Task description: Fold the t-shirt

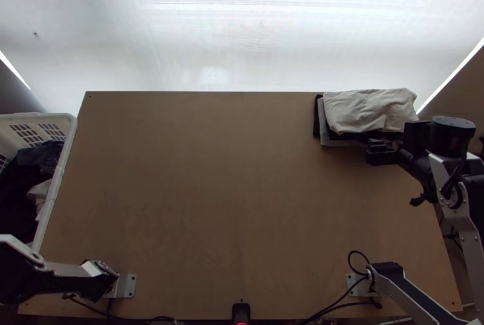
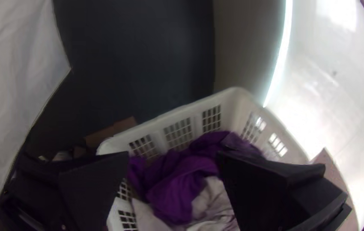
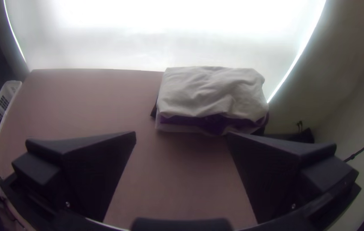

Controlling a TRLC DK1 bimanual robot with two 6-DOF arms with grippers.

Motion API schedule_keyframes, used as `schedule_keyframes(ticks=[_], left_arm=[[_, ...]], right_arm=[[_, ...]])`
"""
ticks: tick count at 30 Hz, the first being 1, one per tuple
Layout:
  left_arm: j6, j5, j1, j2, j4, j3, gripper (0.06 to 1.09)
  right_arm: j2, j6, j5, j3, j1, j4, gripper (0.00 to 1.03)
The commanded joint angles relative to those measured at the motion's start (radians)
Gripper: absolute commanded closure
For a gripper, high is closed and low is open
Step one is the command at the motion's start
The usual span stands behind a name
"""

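T-shirt (image 1: 363, 110) folded atop a stack (image 1: 324, 136) on wooden table (image 1: 212, 192), white sheet (image 1: 242, 40) bright beyond; left gripper (image 2: 172, 155), right gripper (image 1: 368, 151): fingers (image 3: 92, 171) wide

From where I stand, the light-brown rectangular wooden table (image 1: 230, 192) looks smooth and matt. On its far right corner, the cream folded cloth (image 1: 363, 110) is soft, dull and lightly wrinkled. Off its left edge, the white slotted basket (image 1: 57, 173) seems smooth plastic, holding matt, rumpled purple cloth (image 2: 182, 184). Near its front left corner, the small flat silver plate (image 1: 125, 285) looks like smooth metal.
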Motion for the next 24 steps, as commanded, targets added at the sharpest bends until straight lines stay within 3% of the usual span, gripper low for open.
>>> schedule_keyframes(ticks=[1, 5, 9, 15, 18, 22, 24], left_arm=[[0.227, -0.048, 0.141, 0.248, -0.021, 0.005, 0.10], [0.305, -0.051, 0.144, 0.357, 0.022, 0.004, 0.10], [0.391, -0.039, 0.136, 0.489, -0.055, 0.062, 0.11], [0.509, -0.037, 0.133, 0.615, 0.015, 0.074, 0.11], [0.532, 0.001, 0.133, 0.657, 0.043, 0.090, 0.11], [0.560, 0.133, 0.151, 0.681, 0.118, 0.081, 0.11], [0.555, 0.139, 0.153, 0.696, 0.127, 0.096, 0.11]], right_arm=[[0.034, -0.023, -0.002, 0.043, 0.001, -0.058, 0.05], [0.037, -0.040, -0.001, 0.068, 0.005, -0.112, 0.05], [0.071, -0.037, -0.004, 0.131, 0.004, -0.220, 0.05], [0.047, -0.047, -0.014, 0.143, 0.011, -0.231, 0.05], [0.039, -0.046, -0.019, 0.143, 0.011, -0.236, 0.05], [0.028, -0.044, -0.027, 0.149, 0.011, -0.250, 0.04], [0.024, -0.049, -0.034, 0.163, 0.011, -0.257, 0.04]])
